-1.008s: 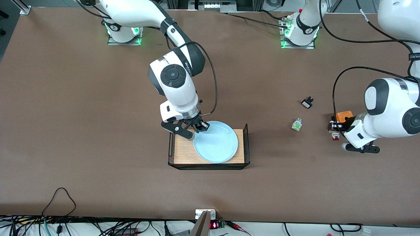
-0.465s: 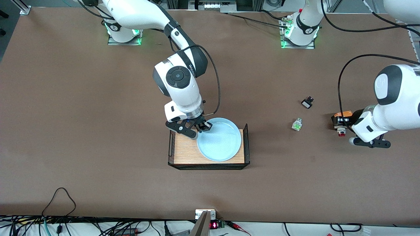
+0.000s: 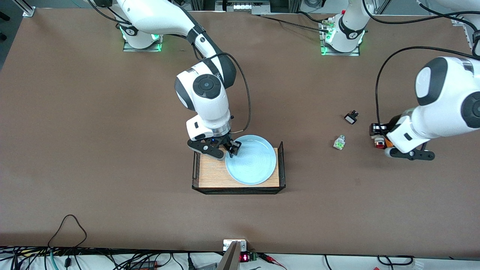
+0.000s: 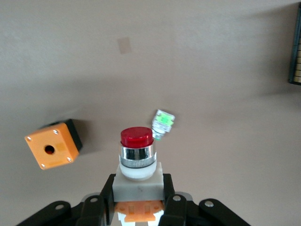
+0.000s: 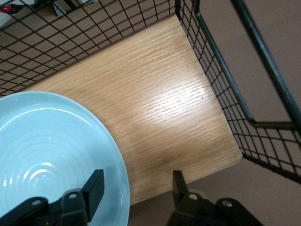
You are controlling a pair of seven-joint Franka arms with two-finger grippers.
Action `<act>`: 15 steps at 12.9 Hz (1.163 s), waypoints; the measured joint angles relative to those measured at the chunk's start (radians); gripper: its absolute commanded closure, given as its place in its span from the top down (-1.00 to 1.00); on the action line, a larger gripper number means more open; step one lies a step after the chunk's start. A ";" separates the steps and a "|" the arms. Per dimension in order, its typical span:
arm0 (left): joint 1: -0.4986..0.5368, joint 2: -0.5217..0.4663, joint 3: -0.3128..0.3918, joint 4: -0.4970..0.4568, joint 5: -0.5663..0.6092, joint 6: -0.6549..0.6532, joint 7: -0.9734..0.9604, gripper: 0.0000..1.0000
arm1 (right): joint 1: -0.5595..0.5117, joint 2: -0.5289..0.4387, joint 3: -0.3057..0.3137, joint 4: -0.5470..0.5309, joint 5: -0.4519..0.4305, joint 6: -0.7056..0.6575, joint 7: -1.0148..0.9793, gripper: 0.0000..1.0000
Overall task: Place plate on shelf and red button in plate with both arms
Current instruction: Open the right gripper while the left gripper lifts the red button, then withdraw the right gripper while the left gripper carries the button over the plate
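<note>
The pale blue plate (image 3: 250, 160) lies in the wooden tray (image 3: 210, 174), toward the left arm's end of it, and its rim farther from the front camera overhangs the tray's edge. My right gripper (image 3: 228, 148) stands open astride that rim. In the right wrist view one of its fingers (image 5: 94, 188) is over the plate (image 5: 47, 150) and the other is outside the rim. My left gripper (image 3: 377, 135) is shut on the red button (image 3: 380, 144), held above the table. In the left wrist view the gripper (image 4: 138, 207) clamps the white body of the red button (image 4: 137, 150), with its red cap pointing away.
A green-capped piece (image 3: 339, 143) and a small black part (image 3: 351, 118) lie on the table between the tray and the left gripper. An orange box with a hole (image 4: 51, 145) sits on the table below the held button. The tray has black wire walls (image 5: 221, 80).
My right gripper has opened and let go of the plate's rim, and the plate now rests in the tray. My left arm has lifted the red button and carried it slightly toward the tray.
</note>
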 measured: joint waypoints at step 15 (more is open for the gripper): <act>-0.378 0.090 -0.005 0.234 -0.078 -0.111 -0.947 -0.63 | -0.188 -0.232 -0.051 0.159 0.129 -0.607 -0.381 1.00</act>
